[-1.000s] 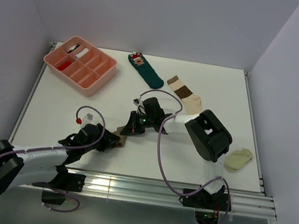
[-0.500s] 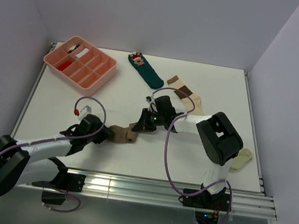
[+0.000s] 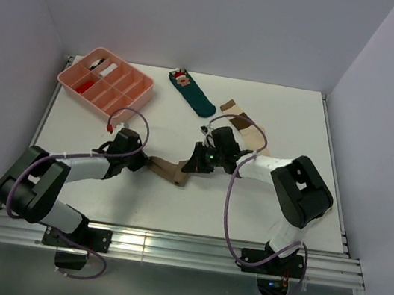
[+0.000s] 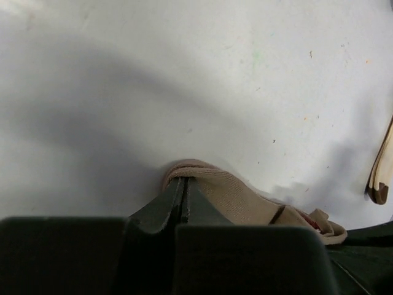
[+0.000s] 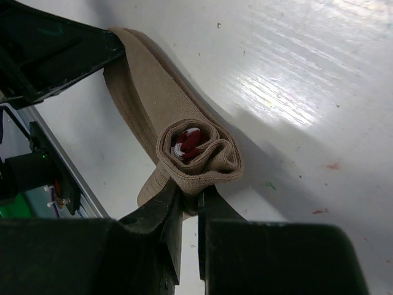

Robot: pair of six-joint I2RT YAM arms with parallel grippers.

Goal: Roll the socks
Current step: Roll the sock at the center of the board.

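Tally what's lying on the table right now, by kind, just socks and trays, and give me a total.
Socks: 4 (tan sock, banded sock, teal sock, light green sock)
Trays: 1 (pink tray)
Total: 5

Your top camera looks down from high above and behind the arm bases, which sit at 6 o'clock, and takes in the whole table (image 3: 300, 119). Your left wrist camera sits low and very close, facing down at the tabletop. Your right wrist camera, equally close, looks steeply down. All three views share the tan sock (image 3: 170, 170) near the table's centre.
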